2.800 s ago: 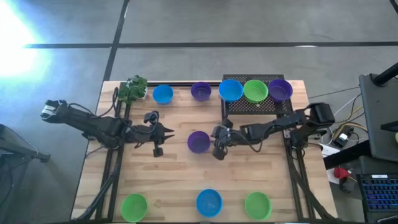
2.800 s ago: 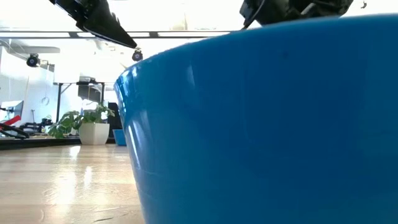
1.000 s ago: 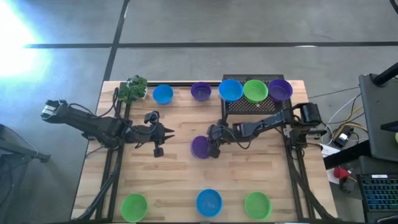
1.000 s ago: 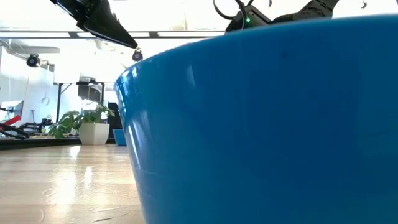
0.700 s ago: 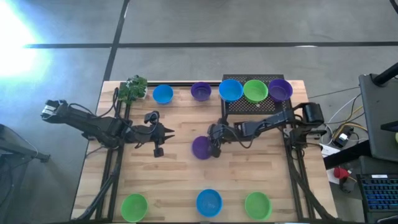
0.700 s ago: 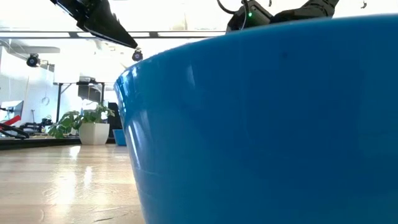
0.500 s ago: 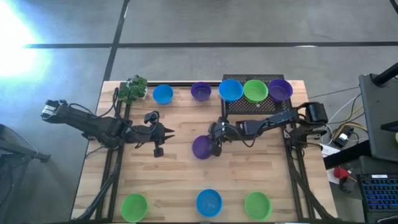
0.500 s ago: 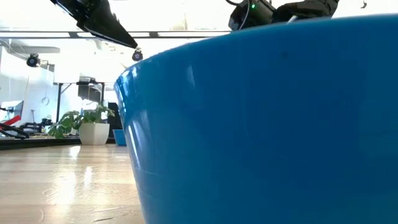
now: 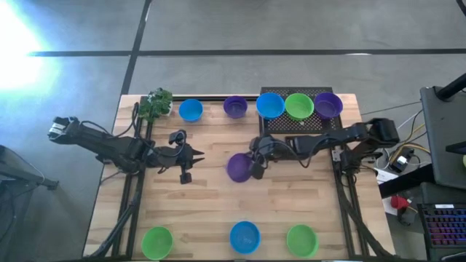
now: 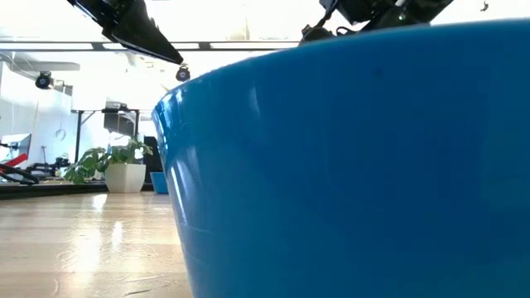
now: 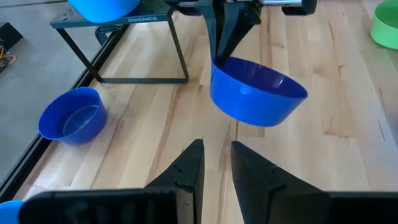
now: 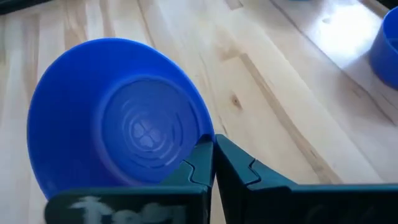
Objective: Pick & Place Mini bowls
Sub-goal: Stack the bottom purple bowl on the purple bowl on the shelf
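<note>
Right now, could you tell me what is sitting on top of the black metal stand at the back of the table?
Three mini bowls sit in a row on the black stand: blue bowl, green bowl, purple bowl. The stand's top beneath them is perforated.

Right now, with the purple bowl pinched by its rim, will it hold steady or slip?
The purple bowl hangs tilted from the right hand, shut on one edge of its rim, so it may swing. Its glossy plastic looks slippery, so the thin rim could slide out. It seems light and stiff, since it keeps its round shape under the pinch.
</note>
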`<state>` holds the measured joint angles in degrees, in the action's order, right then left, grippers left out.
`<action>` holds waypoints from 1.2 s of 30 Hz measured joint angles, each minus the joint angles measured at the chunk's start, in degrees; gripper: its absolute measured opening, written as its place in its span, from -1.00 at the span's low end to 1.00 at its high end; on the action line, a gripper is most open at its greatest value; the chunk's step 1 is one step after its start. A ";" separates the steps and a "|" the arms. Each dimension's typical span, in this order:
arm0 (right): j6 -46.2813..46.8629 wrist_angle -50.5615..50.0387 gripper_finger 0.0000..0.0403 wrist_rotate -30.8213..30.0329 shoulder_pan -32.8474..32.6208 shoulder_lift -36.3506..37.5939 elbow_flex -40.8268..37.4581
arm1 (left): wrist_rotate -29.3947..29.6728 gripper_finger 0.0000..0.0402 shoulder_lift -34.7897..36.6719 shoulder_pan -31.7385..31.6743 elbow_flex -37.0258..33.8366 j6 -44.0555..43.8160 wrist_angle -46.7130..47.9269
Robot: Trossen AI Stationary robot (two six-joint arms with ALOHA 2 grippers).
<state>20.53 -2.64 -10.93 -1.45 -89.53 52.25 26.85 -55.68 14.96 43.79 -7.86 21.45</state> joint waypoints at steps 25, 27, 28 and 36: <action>-1.00 -0.64 -0.96 0.46 -0.04 4.29 0.02 | 0.00 -0.63 0.00 0.00 0.00 0.31 0.00; -0.59 -0.83 -0.96 0.49 -0.04 5.45 0.02 | 0.00 -0.63 0.00 0.00 0.00 0.33 0.00; -0.32 -1.22 -0.96 0.51 -0.04 6.38 0.02 | 0.00 -0.63 0.00 0.00 0.00 0.33 0.00; 2.10 -5.48 -0.96 -0.15 0.07 16.33 0.03 | 0.00 -0.63 0.00 -0.02 0.00 0.53 -0.09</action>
<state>22.63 -8.11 -11.08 -1.39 -73.20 52.27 26.85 -55.68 14.94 43.79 -7.33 21.36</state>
